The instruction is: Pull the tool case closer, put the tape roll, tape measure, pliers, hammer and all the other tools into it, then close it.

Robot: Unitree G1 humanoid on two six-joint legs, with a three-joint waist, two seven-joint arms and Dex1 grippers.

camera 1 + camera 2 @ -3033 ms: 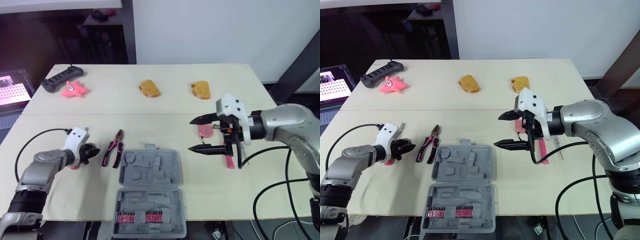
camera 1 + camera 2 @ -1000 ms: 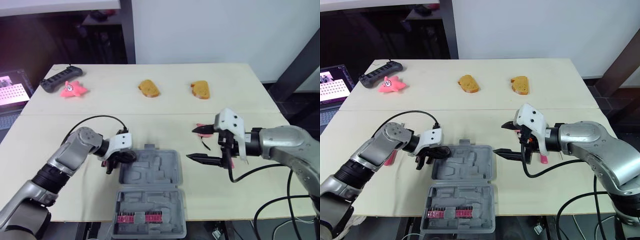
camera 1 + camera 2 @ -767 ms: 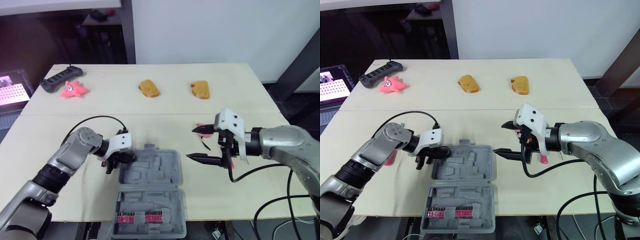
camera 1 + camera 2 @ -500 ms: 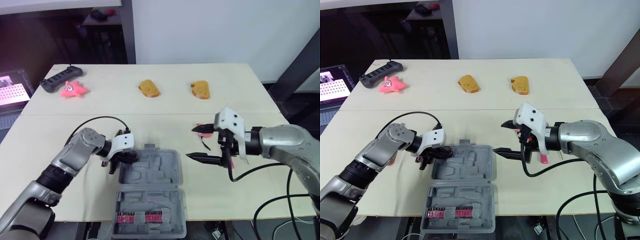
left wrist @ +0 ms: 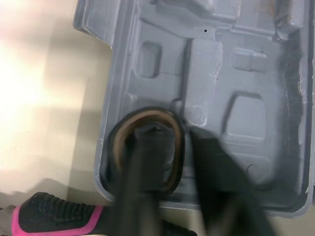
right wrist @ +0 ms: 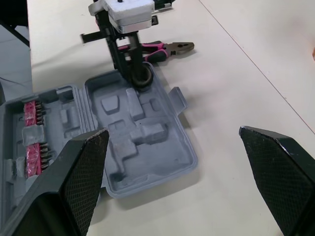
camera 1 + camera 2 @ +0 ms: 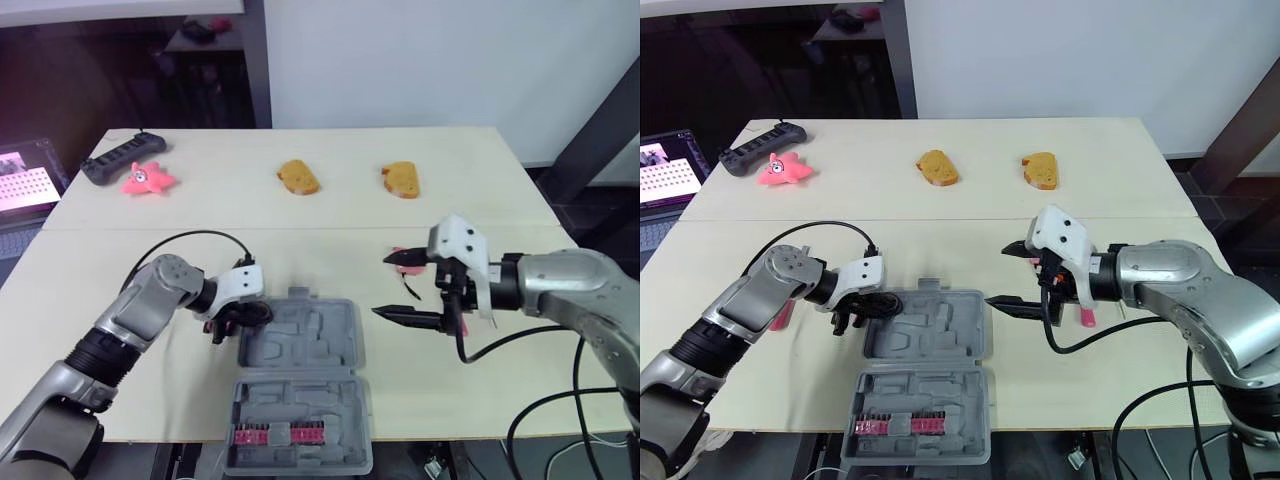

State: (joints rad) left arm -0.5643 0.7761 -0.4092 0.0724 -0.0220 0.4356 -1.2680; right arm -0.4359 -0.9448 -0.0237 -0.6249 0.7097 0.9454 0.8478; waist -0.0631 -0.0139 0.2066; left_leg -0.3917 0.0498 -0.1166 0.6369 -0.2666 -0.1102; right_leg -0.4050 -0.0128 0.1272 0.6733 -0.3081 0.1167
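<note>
The grey tool case lies open near the table's front edge, with a row of pink bits in its near half. My left gripper hangs over the case's far left corner, shut on the black tape roll: one finger goes through the ring, the other is outside it. The roll sits at the corner pocket. The pink-handled pliers lie just left of the case. My right gripper stands wide open right of the case. Behind it are the pink tape measure and a pink tool handle.
Two bread-like pieces lie at the back middle. A pink star toy and a black power strip are at the back left. Another pink tool lies under my left forearm.
Over three seconds my left arm swung right, from left of the pliers to the case's corner. My right gripper barely moved. In the last second almost nothing moved.
</note>
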